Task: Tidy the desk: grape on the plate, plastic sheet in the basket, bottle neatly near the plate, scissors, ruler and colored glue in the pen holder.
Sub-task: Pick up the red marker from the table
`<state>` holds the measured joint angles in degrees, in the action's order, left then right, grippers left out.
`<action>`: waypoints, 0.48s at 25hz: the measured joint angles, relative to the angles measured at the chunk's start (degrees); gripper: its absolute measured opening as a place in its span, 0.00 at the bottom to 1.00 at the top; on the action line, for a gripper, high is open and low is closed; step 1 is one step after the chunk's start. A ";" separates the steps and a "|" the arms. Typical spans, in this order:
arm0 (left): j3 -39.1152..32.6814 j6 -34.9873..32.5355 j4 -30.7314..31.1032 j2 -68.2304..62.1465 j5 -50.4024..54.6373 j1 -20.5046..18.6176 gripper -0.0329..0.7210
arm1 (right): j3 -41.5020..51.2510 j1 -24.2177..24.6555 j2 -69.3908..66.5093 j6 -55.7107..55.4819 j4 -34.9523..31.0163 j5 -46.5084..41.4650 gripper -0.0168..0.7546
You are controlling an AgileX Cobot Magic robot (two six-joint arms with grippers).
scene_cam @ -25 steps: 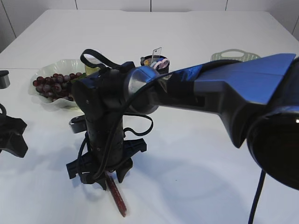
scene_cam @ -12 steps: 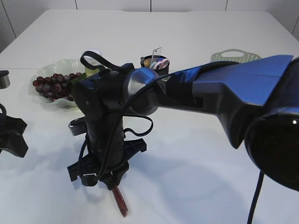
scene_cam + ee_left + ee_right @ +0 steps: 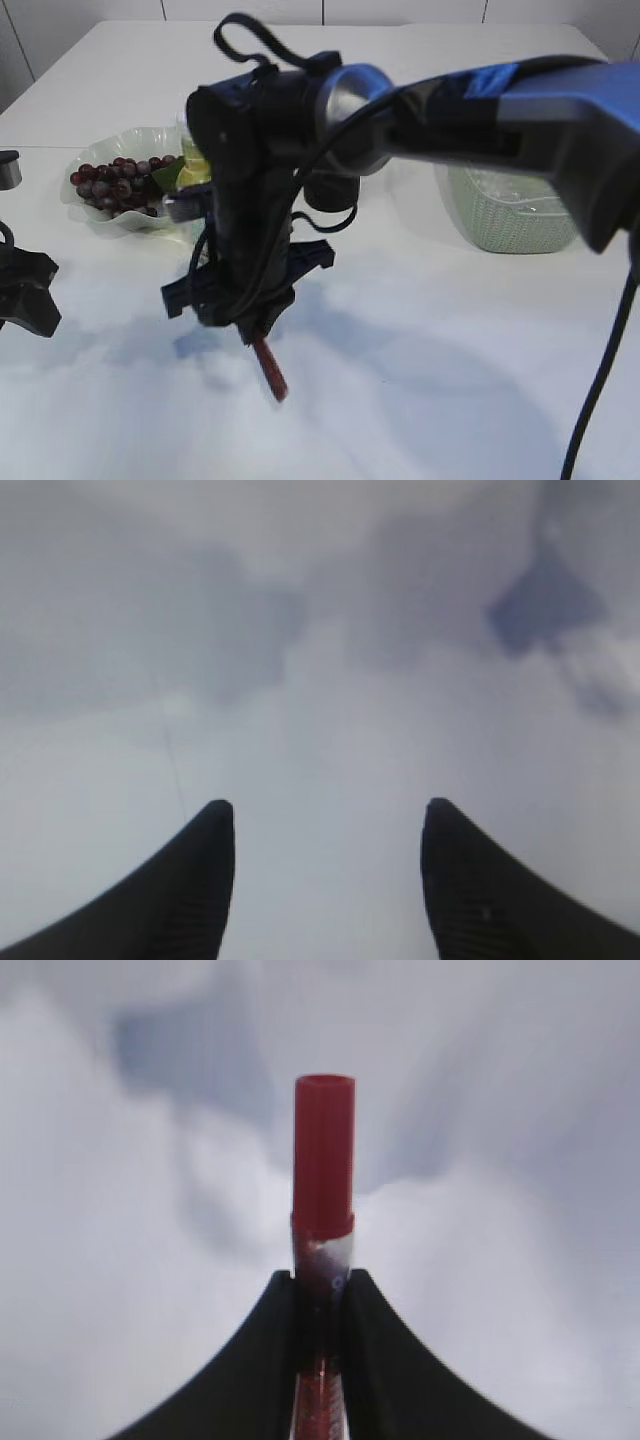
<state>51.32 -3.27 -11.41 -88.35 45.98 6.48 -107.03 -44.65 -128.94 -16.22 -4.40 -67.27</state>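
Observation:
My right gripper (image 3: 250, 322) is shut on the colored glue (image 3: 269, 366), a red tube that hangs tilted from the jaws a little above the white table. In the right wrist view the glue's red cap (image 3: 323, 1145) sticks out past the right gripper (image 3: 320, 1282). The grape bunch (image 3: 108, 182) lies on the pale plate (image 3: 128, 136) at the left. A yellow-green bottle (image 3: 193, 160) peeks out beside the plate, behind the arm. The dark pen holder (image 3: 328, 196) is mostly hidden by the arm. My left gripper (image 3: 327, 810) hovers open over bare table. Scissors and ruler are hidden; the plastic sheet shows in part inside the basket.
A green woven basket (image 3: 505, 222) stands at the right behind the right arm. The blue right arm (image 3: 480, 100) crosses the upper half of the exterior view. The left arm's black end (image 3: 25, 290) sits at the far left edge.
The right jaws closed on the glue tube on the table and then lifted it clear. The arm rose, uncovering the basket's side and covering the pen holder. The left gripper stayed put.

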 joint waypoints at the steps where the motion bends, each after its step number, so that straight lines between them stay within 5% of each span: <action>1: 0.00 0.00 0.00 0.00 0.00 0.00 0.62 | 0.00 1.18 0.77 0.56 -0.28 -0.09 0.18; 6: 0.00 0.00 0.00 0.00 0.00 0.00 0.62 | 0.00 7.75 5.23 5.68 -4.51 -0.11 0.18; 12: 0.00 0.00 -0.10 0.00 0.10 0.00 0.62 | 0.00 16.81 8.54 17.85 -17.42 2.92 0.18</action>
<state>51.32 -3.27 -11.51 -88.35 46.08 6.48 -107.03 -27.84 -120.41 1.63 -21.82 -64.35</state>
